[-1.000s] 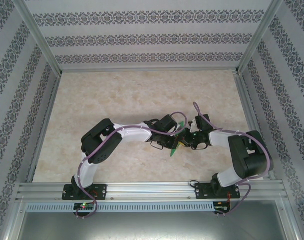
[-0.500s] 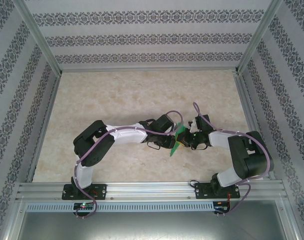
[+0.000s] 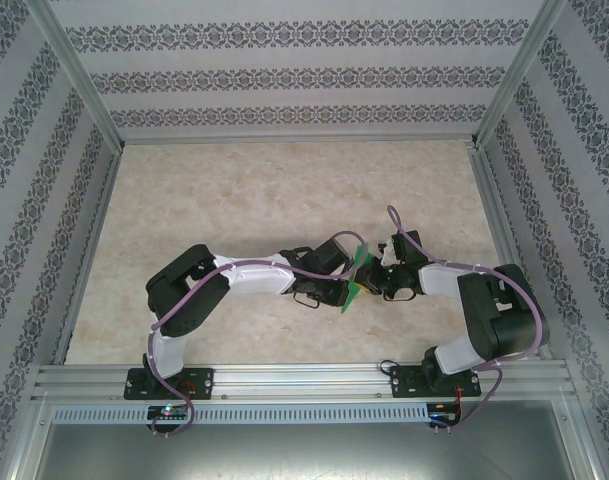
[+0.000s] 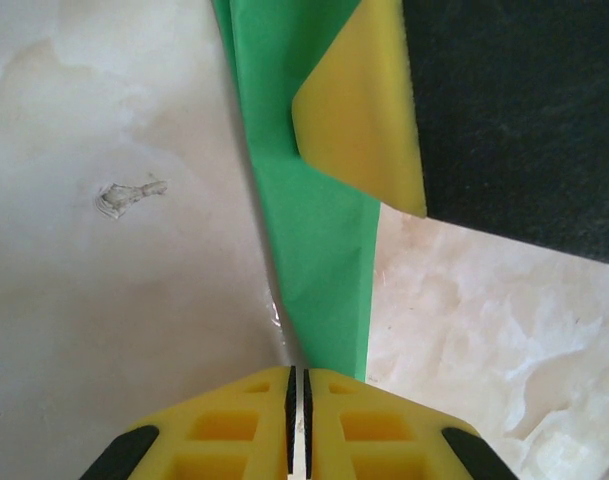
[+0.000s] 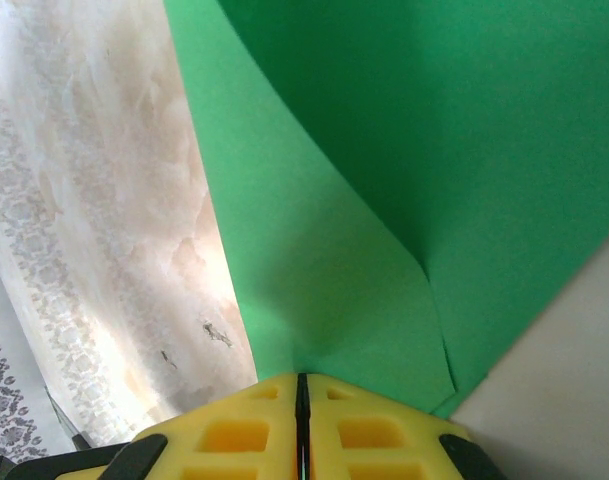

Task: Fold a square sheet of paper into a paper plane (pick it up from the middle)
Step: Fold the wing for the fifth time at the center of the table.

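The square sheet of paper [image 3: 356,278], bright green and folded to a narrow creased shape, is held off the table between both grippers at centre right. My right gripper [image 5: 302,378] is shut on one edge of the sheet [image 5: 384,200], which fans out above its fingers. My left gripper [image 4: 299,372] has its jaws together, with only a hairline slit, at the lower end of a green strip [image 4: 314,250] whose edge runs into that slit. One yellow fingertip [image 4: 364,110] of the right gripper presses the strip higher up. Seen from above, the left gripper [image 3: 344,285] and the right gripper [image 3: 370,276] face each other.
A marbled beige tabletop [image 3: 264,190] spreads behind and to the left of the grippers. Aluminium frame rails [image 3: 304,375] run along the near edge, and patterned walls [image 3: 304,75] close in the back and sides.
My left arm has shifted, bringing its gripper slightly nearer and lower along the green paper, with its elbow swung left. The right arm has held still.
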{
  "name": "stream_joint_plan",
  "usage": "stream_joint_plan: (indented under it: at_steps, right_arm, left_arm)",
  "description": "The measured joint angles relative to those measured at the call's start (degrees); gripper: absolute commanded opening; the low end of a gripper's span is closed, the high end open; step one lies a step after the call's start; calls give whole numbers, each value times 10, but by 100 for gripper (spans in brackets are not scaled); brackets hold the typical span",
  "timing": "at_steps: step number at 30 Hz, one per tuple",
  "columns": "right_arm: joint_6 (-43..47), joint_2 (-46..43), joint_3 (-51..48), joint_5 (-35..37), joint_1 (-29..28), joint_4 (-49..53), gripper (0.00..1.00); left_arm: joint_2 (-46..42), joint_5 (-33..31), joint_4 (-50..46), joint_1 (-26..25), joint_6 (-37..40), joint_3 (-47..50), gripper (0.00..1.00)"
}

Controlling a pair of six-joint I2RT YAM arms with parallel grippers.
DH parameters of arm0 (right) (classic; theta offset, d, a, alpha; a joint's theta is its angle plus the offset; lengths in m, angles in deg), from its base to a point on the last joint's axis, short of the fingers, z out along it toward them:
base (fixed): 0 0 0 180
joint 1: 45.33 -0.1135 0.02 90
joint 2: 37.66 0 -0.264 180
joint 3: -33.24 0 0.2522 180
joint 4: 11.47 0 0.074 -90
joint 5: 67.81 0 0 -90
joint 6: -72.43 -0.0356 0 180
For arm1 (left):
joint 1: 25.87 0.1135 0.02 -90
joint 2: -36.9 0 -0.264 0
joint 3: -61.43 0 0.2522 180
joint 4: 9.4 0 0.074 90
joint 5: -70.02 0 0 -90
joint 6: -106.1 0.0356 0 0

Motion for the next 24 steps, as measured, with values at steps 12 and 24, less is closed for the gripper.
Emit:
stream_joint_plan:
  at_steps: [12,24]
  right_arm:
    - [0,-4,-4,3,0,-3,10]
    - [0,-5,-6,3,0,-7,10]
  left_arm:
    - [0,2,11,0,-11,0,15]
    - [12,13,11,-1,-12,-12,14]
